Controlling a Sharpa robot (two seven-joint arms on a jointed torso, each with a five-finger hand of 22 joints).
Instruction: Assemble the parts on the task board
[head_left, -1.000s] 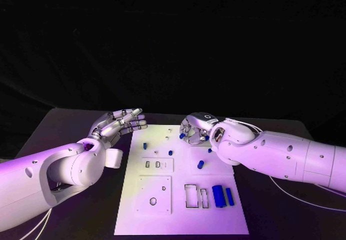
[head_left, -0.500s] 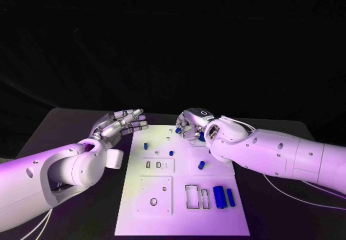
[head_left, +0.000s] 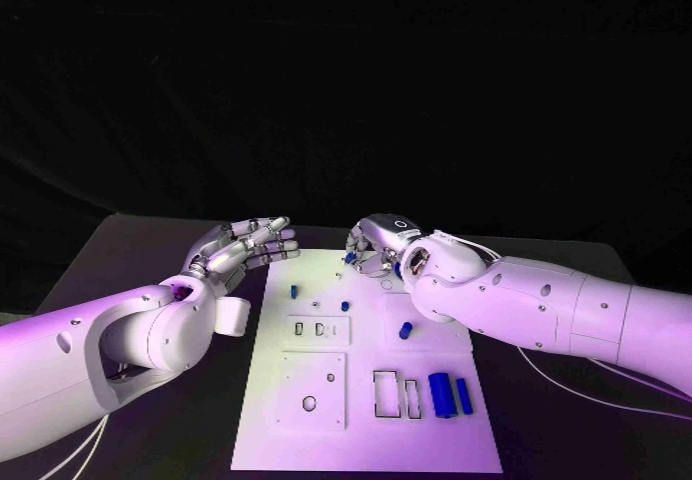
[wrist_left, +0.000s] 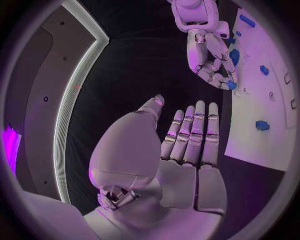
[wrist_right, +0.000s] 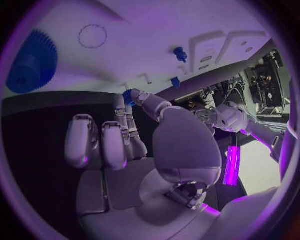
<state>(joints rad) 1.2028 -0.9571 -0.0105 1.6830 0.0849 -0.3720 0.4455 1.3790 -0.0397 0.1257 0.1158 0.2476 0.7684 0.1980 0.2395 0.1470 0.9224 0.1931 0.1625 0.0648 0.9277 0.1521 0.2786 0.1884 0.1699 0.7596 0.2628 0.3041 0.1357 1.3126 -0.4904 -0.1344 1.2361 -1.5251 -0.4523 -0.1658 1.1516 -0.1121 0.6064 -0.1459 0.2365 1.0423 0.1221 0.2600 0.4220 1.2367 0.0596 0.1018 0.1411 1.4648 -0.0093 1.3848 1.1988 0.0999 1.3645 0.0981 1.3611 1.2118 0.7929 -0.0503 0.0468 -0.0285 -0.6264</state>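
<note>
Right robot hand (head_left: 378, 250) pinches small blue part (head_left: 351, 258) above task board (head_left: 361, 420); left robot hand (head_left: 238, 248) spread, empty. Part likely light, rigid, slick; take by sides.

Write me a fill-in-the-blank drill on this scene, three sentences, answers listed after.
1. The small blue part is pinched by the robot's ____ hand.
2. The left hand, holding nothing, has its fingers ____.
3. The two long dark blue bars lie on the white task board, at the corner near the robot's ____ arm.

Missing words: right; open; right
</note>
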